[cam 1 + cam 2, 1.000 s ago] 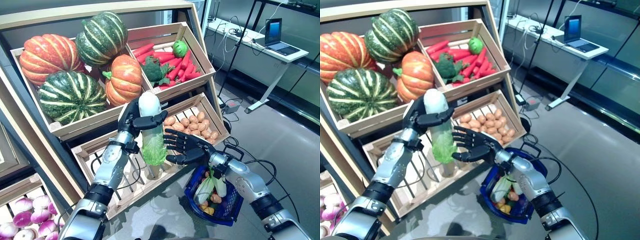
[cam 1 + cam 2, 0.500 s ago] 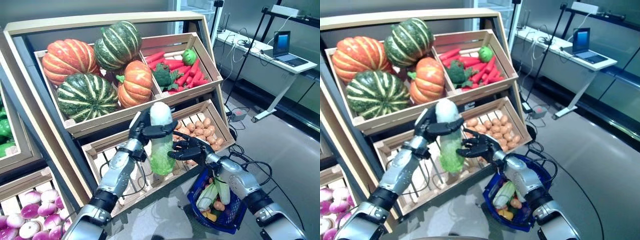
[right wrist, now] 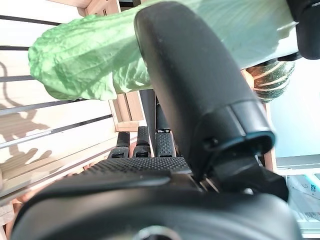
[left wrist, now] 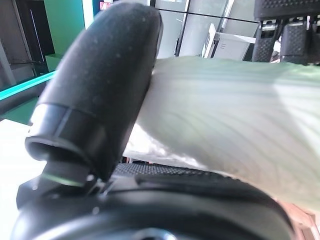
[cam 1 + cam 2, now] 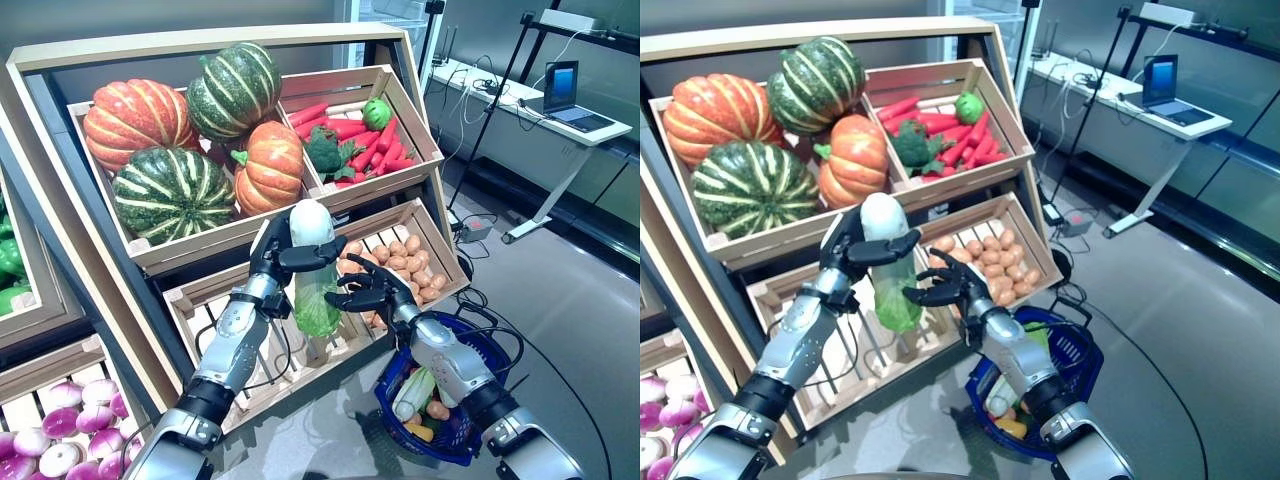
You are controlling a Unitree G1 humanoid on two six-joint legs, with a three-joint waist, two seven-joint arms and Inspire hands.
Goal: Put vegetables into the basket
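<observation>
Left eye view has a pretty packed produce shelf: pumpkins [image 5: 165, 140] in the top left crate, carrots and broccoli [image 5: 355, 140] in the crate beside them, potatoes [image 5: 395, 265] in the lower right crate just behind both hands. The left hand [image 5: 285, 245] is curled round the white end of a napa cabbage [image 5: 312, 275], which hangs nearly upright in front of the lower crates, white base up, green leaves down. The right hand [image 5: 365, 295] sits just beside the leafy end, fingers spread, holding nothing. The blue basket [image 5: 478, 365] sits lower right beneath that arm, already holding some vegetables.
</observation>
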